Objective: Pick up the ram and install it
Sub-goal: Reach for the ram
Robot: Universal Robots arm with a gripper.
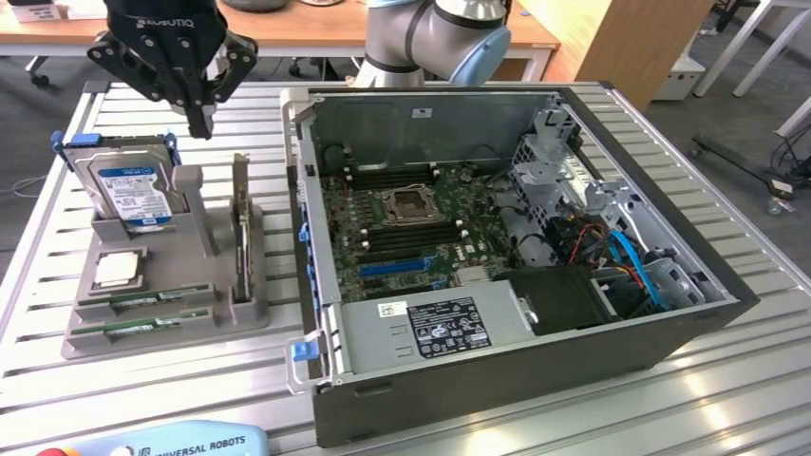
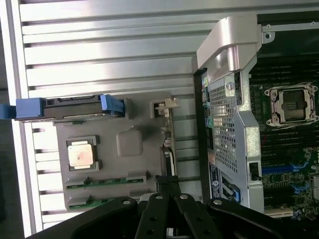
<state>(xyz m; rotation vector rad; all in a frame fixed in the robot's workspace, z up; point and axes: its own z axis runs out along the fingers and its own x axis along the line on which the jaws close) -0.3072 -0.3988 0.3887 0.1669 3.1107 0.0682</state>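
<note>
My gripper (image 1: pixel 200 122) hangs, fingers together and empty, above the parts holder (image 1: pixel 247 309). Dropping here, I'd likely strike its expansion card and miss the ram (image 1: pixel 142 299).

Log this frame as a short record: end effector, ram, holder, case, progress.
end effector: shut, empty, raised above the grey holder, at the side with the expansion card
ram: two sticks lying flat in the holder, untouched
also in holder: processor chip, upright expansion card
computer case: lid off, motherboard exposed
progress: ram not yet picked up
</note>
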